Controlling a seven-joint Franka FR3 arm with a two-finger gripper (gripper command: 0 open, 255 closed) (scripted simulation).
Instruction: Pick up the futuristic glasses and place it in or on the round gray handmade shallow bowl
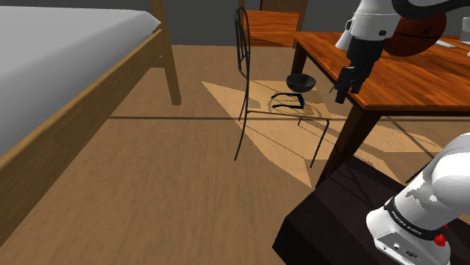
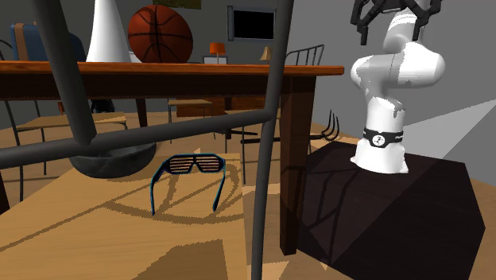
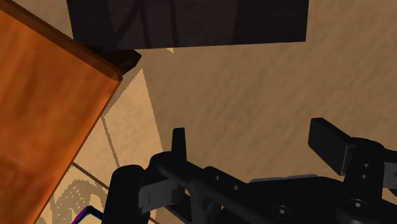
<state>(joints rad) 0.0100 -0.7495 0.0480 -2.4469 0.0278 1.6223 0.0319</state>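
Your end effector (image 1: 340, 92) hangs released and empty beside the counter (image 1: 403, 84) edge, presumably staged to drop to the glasses (image 1: 286, 98), lying on the chair seat just beside the bowl (image 1: 301, 81).

Bowl (image 2: 111, 165) partly behind chair frame (image 2: 272, 119)

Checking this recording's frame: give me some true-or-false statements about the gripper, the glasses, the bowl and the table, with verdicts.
1. The gripper is open and holds nothing. True.
2. The glasses lie inside the bowl. False: they lie outside it, beside it on the same low surface.
3. A basketball sits on the wooden table. True.
4. The glasses are folded shut. False: both temple arms stand unfolded.
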